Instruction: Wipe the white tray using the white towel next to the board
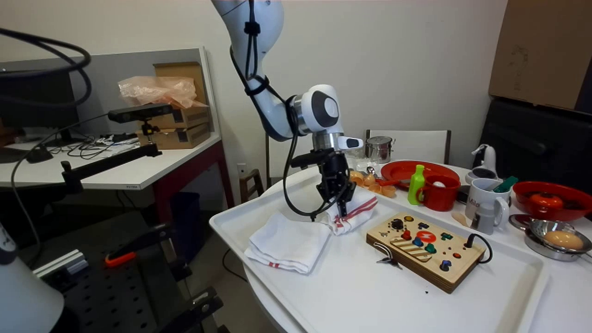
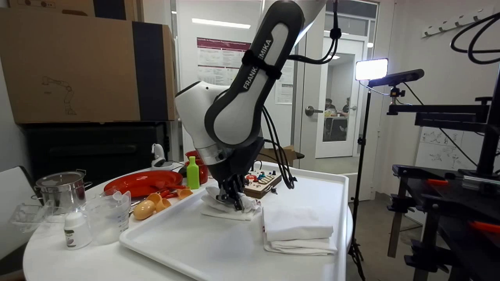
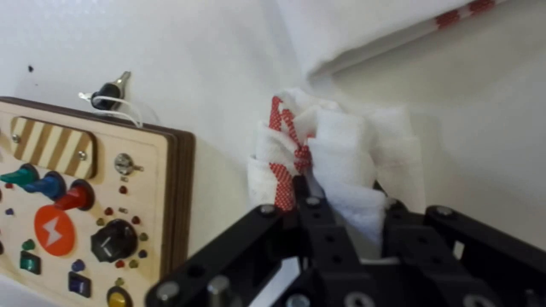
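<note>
The white tray (image 1: 360, 291) covers much of the round table and carries the board (image 1: 434, 254) with its coloured knobs. Beside the board lies the white towel (image 1: 356, 224) with red stripes, bunched up on the tray. My gripper (image 3: 341, 187) points down into it, its jaws shut on a fold of the towel (image 3: 341, 136) in the wrist view. Cloth fills the space between the fingers (image 3: 328, 230), and one fingertip is partly hidden by it. In an exterior view the gripper (image 2: 232, 205) is low over the tray, with towel on both sides.
A folded white cloth (image 1: 296, 240) with a red mark lies on the tray near the towel. Keys (image 3: 108, 94) hang from the board by a white cord. A dark speck (image 3: 30, 68) is on the tray. Behind the rim stand a green bottle (image 1: 416, 185), a red mug (image 1: 439, 194) and eggshells (image 2: 162, 203).
</note>
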Robot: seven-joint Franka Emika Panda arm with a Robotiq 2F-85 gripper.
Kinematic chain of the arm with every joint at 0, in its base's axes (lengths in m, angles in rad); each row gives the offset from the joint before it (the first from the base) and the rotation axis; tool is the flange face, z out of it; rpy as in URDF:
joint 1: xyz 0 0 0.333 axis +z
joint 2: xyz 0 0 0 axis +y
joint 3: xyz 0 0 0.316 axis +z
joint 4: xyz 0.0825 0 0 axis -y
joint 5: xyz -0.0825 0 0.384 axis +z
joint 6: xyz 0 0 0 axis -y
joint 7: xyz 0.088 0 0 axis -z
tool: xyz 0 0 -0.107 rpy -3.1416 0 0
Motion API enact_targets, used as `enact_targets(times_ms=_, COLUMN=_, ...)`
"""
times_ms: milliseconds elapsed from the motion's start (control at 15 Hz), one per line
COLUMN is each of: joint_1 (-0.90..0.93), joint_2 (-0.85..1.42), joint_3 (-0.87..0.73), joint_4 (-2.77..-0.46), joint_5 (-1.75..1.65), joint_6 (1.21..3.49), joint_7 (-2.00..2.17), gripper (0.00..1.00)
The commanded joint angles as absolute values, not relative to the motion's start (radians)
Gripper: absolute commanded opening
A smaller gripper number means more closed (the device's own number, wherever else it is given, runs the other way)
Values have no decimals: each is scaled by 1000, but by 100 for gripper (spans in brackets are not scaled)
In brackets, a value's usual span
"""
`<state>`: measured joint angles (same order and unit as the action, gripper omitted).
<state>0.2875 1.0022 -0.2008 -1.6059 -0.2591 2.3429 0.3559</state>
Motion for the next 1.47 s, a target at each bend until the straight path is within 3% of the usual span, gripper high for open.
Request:
enact_targets(times_ms=0, joint_1=271, joint_2=1072, joint_3=-236, joint_4=-1538, joint_5=-275, joint_6=2327, joint_7=409, gripper=5)
enact_targets(times_ms=533, joint_1=227, joint_2=1069, joint_3=-164, joint_4=-1447, joint_5=-209, joint_6=2094, joint_7=402, gripper=5)
enact_targets(times_ms=1400, joint_1=343, joint_2=1050, joint_3=-49, joint_4=-1415, joint_5=-223, joint_6=2154, joint_7=400, gripper=5)
